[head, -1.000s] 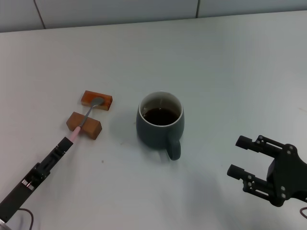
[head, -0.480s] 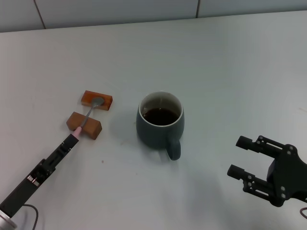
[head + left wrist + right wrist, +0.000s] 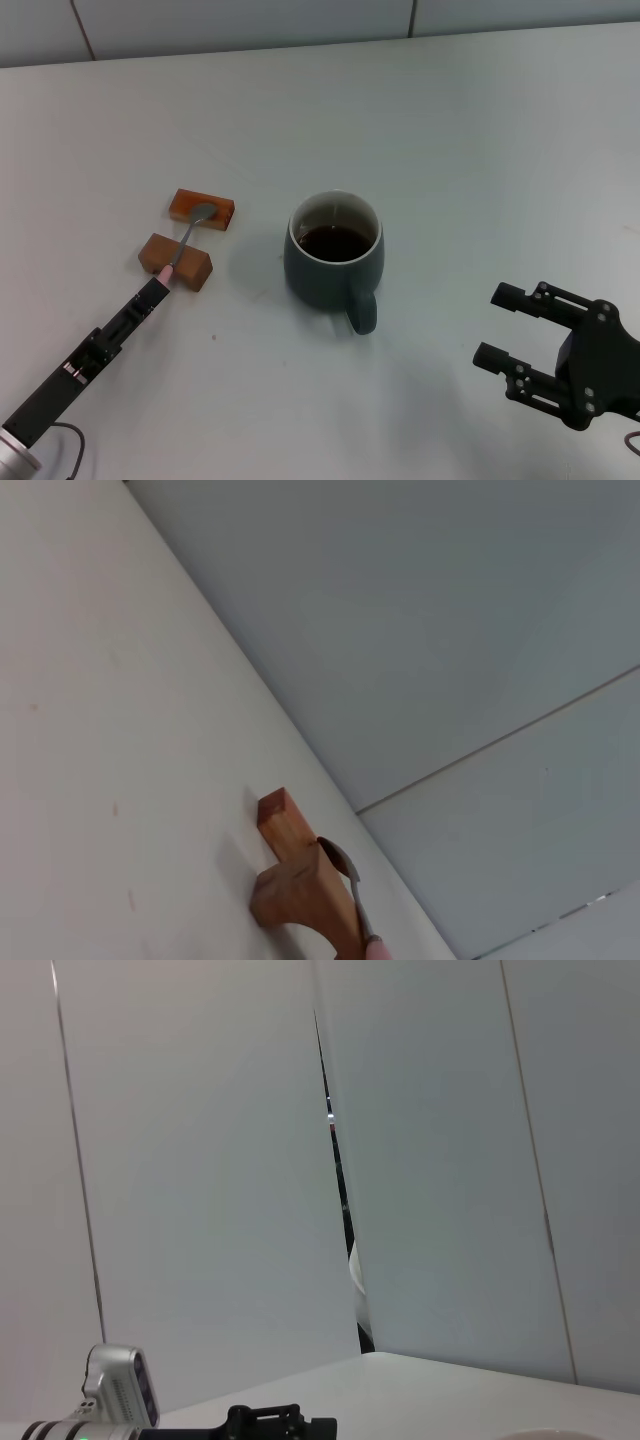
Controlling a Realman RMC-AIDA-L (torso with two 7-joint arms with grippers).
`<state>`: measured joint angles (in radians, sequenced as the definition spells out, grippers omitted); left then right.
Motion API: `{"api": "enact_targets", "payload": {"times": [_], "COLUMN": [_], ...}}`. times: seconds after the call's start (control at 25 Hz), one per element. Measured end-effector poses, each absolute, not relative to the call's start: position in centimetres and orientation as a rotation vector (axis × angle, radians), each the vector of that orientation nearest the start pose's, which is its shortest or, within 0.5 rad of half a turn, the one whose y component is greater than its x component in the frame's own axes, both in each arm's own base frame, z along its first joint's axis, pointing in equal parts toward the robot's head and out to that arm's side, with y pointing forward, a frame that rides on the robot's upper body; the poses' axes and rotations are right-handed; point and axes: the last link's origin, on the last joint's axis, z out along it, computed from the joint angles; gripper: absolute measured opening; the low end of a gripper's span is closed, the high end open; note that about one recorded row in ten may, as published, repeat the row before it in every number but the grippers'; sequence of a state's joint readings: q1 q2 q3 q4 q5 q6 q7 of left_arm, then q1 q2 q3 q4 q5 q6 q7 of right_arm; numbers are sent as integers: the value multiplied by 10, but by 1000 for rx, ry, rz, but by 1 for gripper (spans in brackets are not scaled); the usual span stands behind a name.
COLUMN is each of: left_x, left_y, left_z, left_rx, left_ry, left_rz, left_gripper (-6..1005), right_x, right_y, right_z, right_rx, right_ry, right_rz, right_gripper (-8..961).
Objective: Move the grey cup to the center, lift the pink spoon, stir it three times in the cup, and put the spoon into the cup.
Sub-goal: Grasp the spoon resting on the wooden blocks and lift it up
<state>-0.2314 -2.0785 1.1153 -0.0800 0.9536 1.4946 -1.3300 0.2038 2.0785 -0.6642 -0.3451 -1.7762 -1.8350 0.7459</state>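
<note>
Mid-desk (image 3: 450, 150), cup (image 3: 333, 262) looks placed; left gripper (image 3: 152, 293) is at the spoon (image 3: 186, 240) handle tip, grip state unclear, right gripper (image 3: 497, 327) open and idle; lift, stirring, drop-in remain.

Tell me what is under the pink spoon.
The pink spoon lies across two orange-brown blocks: its bowl on the far block, its stem on the near block. Between them is bare table. The left gripper covers the handle's end.
</note>
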Motion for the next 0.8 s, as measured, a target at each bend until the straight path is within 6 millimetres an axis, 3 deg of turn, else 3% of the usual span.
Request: {"api": "enact_targets", "payload": {"times": [0.8], "left_x": [-343], "left_y": [206], "left_z": [-67], "left_rx": [-1751], "left_ry": [-1684], "left_rz": [-1273], "left_gripper": [758], "right_x": [311], "right_y": [196], "right_z": [-19], "right_rx": [-2492], "right_ry": [390], "right_rz": [1122], "right_gripper": [666]}}
